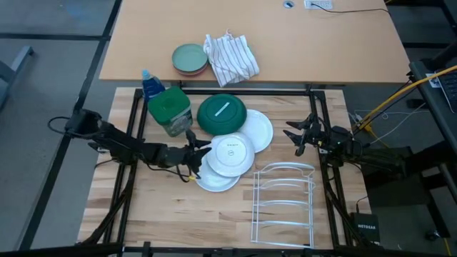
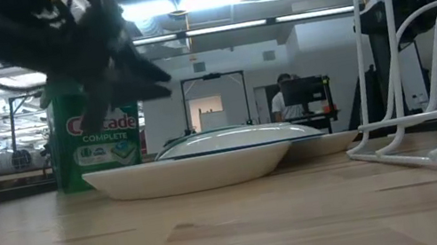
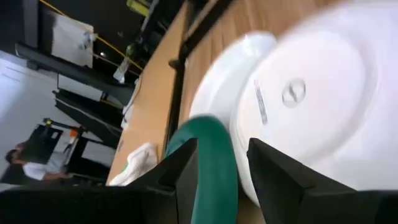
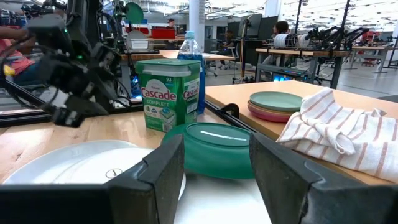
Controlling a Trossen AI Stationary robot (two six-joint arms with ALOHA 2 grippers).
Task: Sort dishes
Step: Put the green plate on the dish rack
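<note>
The dishes are three round white plates and a deep green bowl bunched at mid-table, just left of the white wire dish rack (image 1: 284,202), which is the largest thing on the table and stands empty at the near right. Left of the pile stands the green-lidded plastic Cascade tub (image 1: 170,111) with a blue bottle (image 1: 151,83) behind it. The dark green bowl (image 1: 221,114) lies at the far side of the cluster, face down by the look of it. A plain white plate (image 1: 260,130) lies to its right, a second plain white plate (image 1: 214,180) nearest the front edge, partly covered. The white plate with a centre stamp (image 1: 230,154) rides on top of both.

These look stiff, glossy and breakable (probably ceramic, so some weight), and a flat grip would slide; I judge the rim the only sensible hold, pinched edge-on where a plate overhangs its neighbour.

The left gripper (image 1: 195,153) sits at the left edge of the pile, fingers parted around nothing I can confirm, with the green rim showing between them in its wrist view. The right gripper (image 1: 294,136) waits part open and empty, right of the plates.
</note>
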